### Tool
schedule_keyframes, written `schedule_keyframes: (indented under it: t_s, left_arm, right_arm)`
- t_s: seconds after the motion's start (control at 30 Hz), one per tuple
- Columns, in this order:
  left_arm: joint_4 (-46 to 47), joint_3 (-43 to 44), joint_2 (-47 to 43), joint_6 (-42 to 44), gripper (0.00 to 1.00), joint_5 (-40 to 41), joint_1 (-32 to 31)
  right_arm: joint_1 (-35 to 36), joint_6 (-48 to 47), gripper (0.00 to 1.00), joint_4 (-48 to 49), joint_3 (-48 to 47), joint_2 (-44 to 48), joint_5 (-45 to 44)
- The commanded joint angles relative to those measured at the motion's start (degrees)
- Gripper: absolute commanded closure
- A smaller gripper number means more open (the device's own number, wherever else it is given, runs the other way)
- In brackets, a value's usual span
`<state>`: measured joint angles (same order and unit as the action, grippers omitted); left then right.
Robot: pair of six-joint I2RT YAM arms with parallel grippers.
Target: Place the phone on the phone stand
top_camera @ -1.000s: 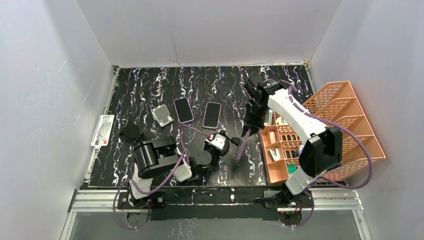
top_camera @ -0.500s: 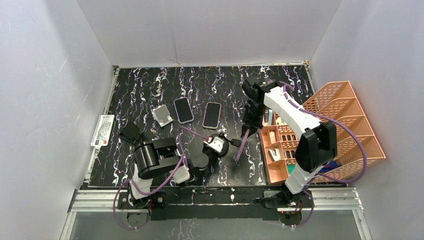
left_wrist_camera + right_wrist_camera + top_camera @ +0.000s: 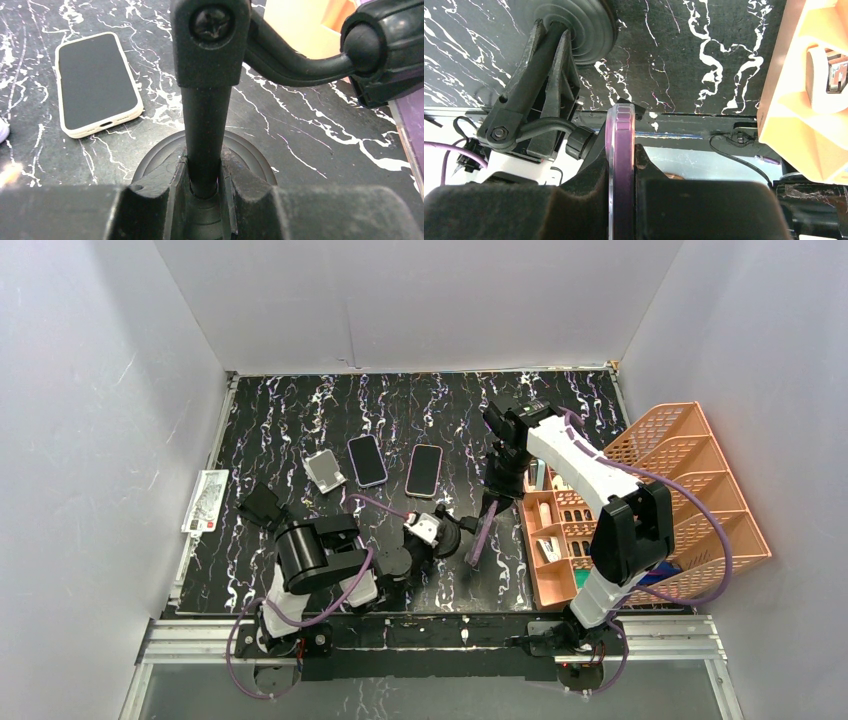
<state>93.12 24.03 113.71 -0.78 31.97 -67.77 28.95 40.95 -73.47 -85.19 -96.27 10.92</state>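
Observation:
My left gripper (image 3: 205, 172) is shut on the upright post of the black phone stand (image 3: 205, 115), whose round base (image 3: 250, 155) sits on the table. In the top view the stand (image 3: 447, 535) is near the front middle. My right gripper (image 3: 621, 165) is shut on a purple phone (image 3: 620, 150), held on edge. In the top view the purple phone (image 3: 483, 532) hangs below my right gripper (image 3: 497, 490), just right of the stand's black ball-jointed holder (image 3: 385, 55).
Two more phones lie flat at mid table, one purple-edged (image 3: 367, 460) and one cream-cased (image 3: 425, 470), the latter also in the left wrist view (image 3: 95, 82). A small silver device (image 3: 325, 471) lies left of them. An orange basket (image 3: 700, 455) stands on the right.
My right arm has lowered the purple phone slightly. My left arm has barely shifted the stand.

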Motion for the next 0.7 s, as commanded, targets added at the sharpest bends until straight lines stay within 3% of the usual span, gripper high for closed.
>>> schedule_keyframes:
  t_s: [0.0,0.3,0.67]
  left_arm:
    - [4.98,-1.27,3.46,-6.87,1.0,-11.81,-0.73]
    - [7.78,-0.14,8.39,-12.58,1.0,-20.32,2.62]
    - [8.02,0.84,9.95,-12.41,1.0,-24.18,2.77]
  right_arm:
    - [-0.15,-2.79,0.99,5.47,-0.18,-1.89,-6.67]
    - [-0.13,-6.43,0.99,4.91,-2.3,-4.7,-6.18]
    - [-0.13,-6.51,0.99,2.69,-4.93,-10.86,-9.74]
